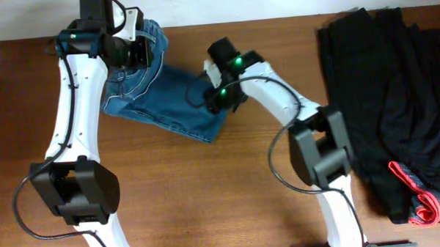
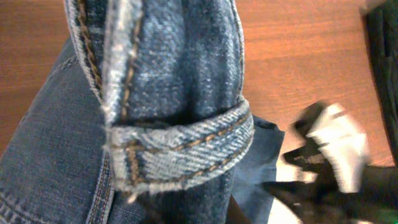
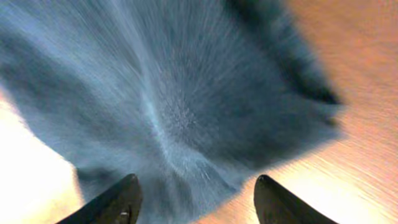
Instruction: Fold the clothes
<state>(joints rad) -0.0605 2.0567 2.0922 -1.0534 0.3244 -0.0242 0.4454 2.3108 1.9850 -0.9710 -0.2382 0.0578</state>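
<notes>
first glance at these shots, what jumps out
The blue jeans lie at the top centre of the wooden table with both arms over them: the left gripper at the bunched far end, the right gripper, fingers apart, above the near edge. In the left wrist view, stitched denim fills the left and middle of the frame. A heap of black garments covers the overhead picture's right side, a red-pink item at its near end.

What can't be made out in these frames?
- Left gripper: overhead, its own wrist covers the fingers; left wrist view, blue denim jeans fill much of the frame.
- Right wrist view: motion blur wipes out the jeans' seams.
- Pile of black garments: cut off by overhead's right edge.
</notes>
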